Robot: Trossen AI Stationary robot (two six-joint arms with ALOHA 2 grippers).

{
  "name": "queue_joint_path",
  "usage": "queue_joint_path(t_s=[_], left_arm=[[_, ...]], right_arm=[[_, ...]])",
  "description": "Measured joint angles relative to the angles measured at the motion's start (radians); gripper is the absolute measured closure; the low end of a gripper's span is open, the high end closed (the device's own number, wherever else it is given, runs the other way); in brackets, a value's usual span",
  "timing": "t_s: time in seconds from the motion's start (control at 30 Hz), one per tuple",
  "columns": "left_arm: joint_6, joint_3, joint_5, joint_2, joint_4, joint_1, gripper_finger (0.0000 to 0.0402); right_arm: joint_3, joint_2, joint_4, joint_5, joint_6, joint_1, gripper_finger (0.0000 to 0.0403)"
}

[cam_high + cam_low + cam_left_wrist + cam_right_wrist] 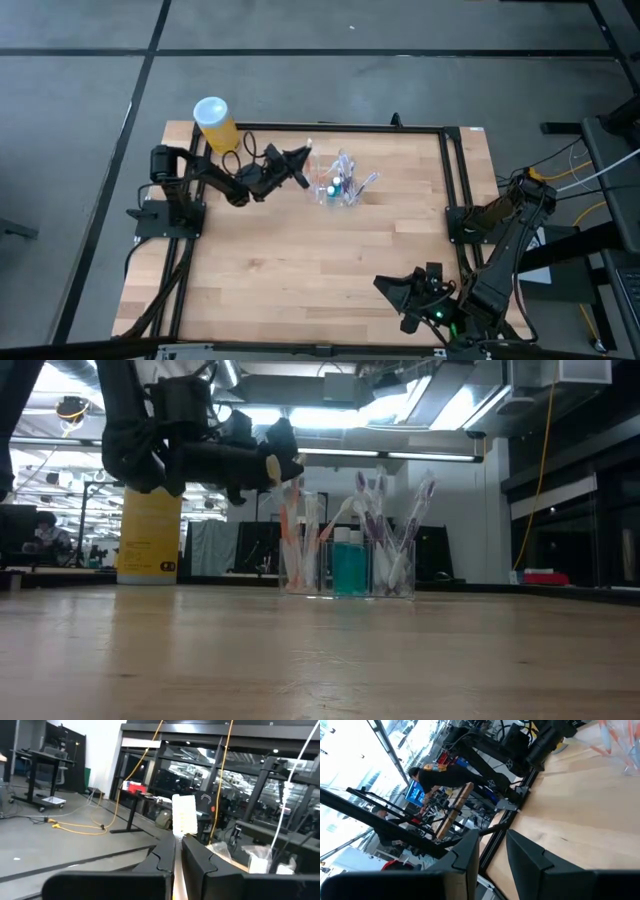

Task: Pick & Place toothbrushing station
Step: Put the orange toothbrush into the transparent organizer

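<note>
The toothbrushing station is a clear holder. It stands on its base at the table's far middle, with several toothbrushes and a teal bottle in it. My left gripper hangs just left of the holder's left end, above table height, shut on a thin toothbrush. My right gripper waits open near the table's near right corner, with nothing between its fingers. My left gripper pinches a toothbrush's pale orange handle between its two fingers. The fingers come about level from the table's left and lie across the brush. The white bristle head rises above the fingertips. Whether its lower end stands in the holder, I cannot tell.
A yellow cylinder with a white lid stands at the far left corner, behind my left arm. A black frame rail runs along the table's edges. Bare wood lies between the holder and the near edge.
</note>
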Motion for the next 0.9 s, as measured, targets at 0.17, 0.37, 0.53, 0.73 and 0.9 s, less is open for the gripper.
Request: queue_joint_path(t_s=[0.17,0.37,0.53,0.73,0.9], left_arm=[[-0.009,0.002,0.013,0.071,0.07,-0.014,0.0378],[0.019,0.042,0.03,0.113,0.068,-0.038,0.0369],[0.109,0.056,0.019,0.11,0.072,-0.057,0.0365],[0.136,0.056,0.008,0.101,0.071,-0.074,0.0335],[0.146,0.056,0.001,0.1,0.072,-0.078,0.0292]], right_arm=[[0.0,0.0,-0.005,0.001,0.0,0.0,0.0302],[0.0,0.0,-0.005,0.009,0.0,0.0,0.0302],[0.0,0.0,-0.005,0.009,0.0,0.0,0.0302],[0.0,0.0,-0.005,0.006,0.0,0.002,0.0302],[0.0,0.0,-0.005,0.004,0.0,0.007,0.0302]])
